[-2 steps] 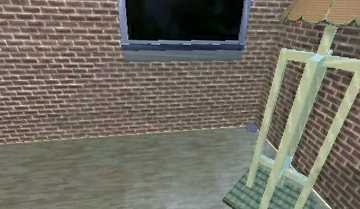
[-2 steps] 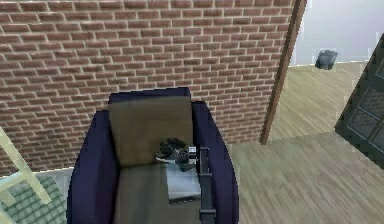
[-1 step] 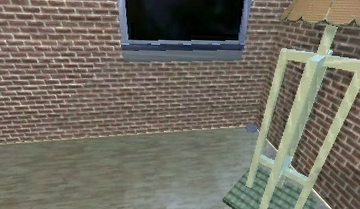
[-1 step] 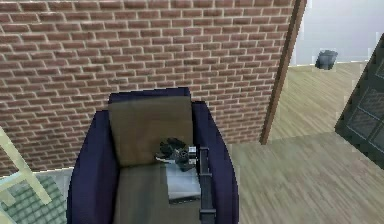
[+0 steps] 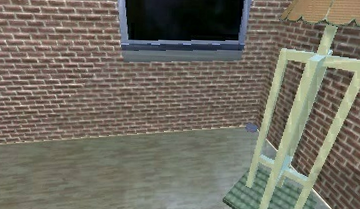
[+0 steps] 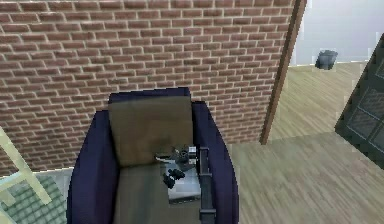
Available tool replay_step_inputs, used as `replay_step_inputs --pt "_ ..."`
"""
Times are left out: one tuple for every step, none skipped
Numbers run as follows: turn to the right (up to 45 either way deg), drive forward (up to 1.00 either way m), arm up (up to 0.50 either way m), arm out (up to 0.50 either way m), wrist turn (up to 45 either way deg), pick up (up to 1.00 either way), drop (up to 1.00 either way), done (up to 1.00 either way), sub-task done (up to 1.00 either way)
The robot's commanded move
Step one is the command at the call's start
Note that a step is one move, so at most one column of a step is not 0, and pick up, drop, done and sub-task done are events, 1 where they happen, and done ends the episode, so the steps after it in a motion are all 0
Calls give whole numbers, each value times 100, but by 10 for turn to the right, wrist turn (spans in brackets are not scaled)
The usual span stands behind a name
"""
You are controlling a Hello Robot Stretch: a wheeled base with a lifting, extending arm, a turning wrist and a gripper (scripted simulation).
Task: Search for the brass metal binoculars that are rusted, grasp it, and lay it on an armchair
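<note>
An armchair (image 6: 150, 130) backs against a brick wall (image 6: 120, 50). Ahead, a floor lamp (image 5: 303, 107) stands on a mat (image 5: 253, 203), right of a window (image 5: 183, 18).

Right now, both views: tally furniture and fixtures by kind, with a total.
armchair: 1
lamp: 1
window: 1
Total: 3
</note>
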Motion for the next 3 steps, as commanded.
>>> replay_step_inputs --pt "0 0 10 0 0 0 0 0 0" --pt "0 0 0 -8 0 0 0 0 0" --pt "0 0 0 0 0 0 0 100 0"
